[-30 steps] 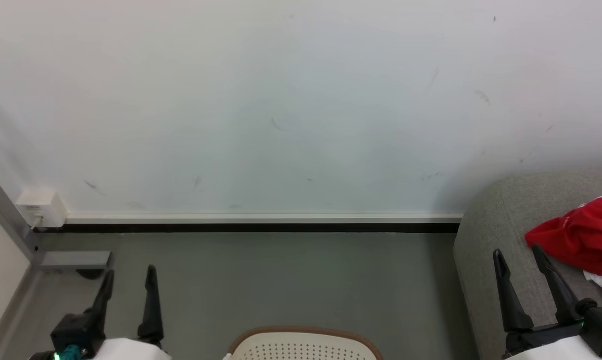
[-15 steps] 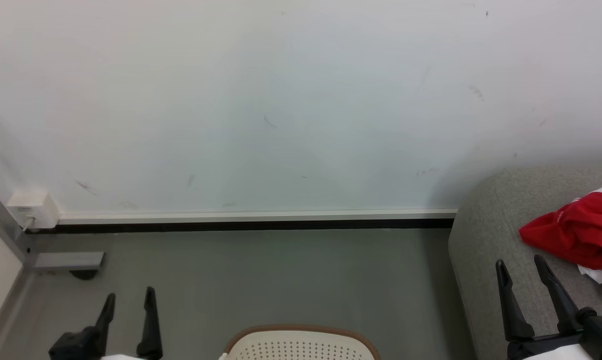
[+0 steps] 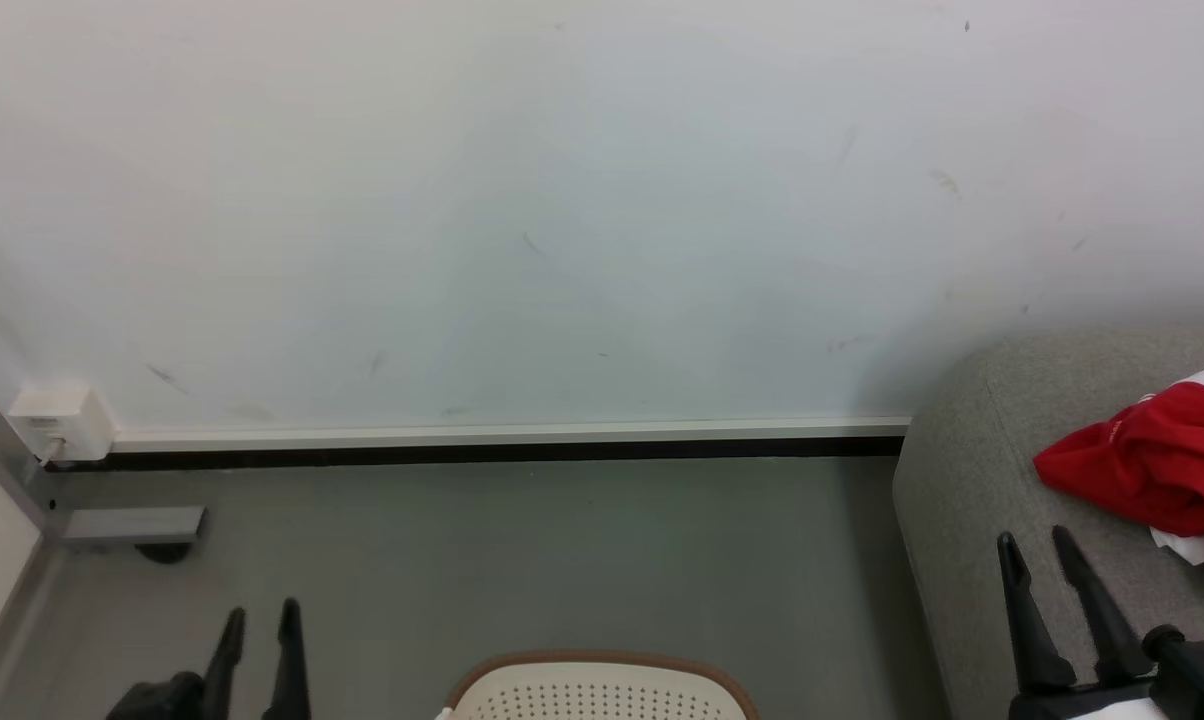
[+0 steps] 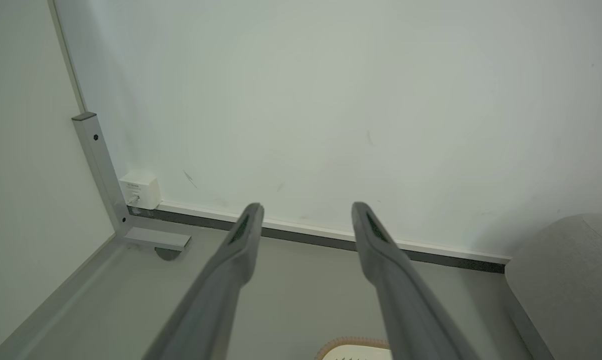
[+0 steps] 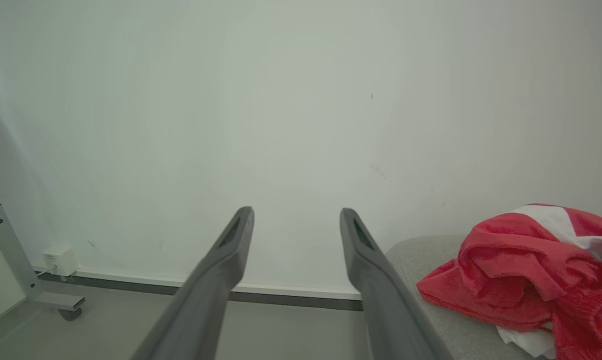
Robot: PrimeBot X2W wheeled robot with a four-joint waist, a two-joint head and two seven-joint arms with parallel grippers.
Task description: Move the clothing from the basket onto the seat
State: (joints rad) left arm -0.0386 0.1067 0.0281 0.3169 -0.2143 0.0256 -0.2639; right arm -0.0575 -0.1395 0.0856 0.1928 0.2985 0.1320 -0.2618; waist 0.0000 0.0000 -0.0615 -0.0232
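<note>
Red clothing (image 3: pixel 1157 465) lies heaped on the seat (image 3: pixel 972 470), near its left edge. My left pincer (image 3: pixel 261 608) and right pincer (image 3: pixel 1034 535) have drawn back lower, fingers apart and empty, so that drop looks done. The basket (image 3: pixel 602 690) hides its inside from me.

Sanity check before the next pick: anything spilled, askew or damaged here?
Nothing broken or spilled. The clothing lies in a crumpled heap on the seat. The wall carries faint scuff marks. The basket stands upright.
</note>
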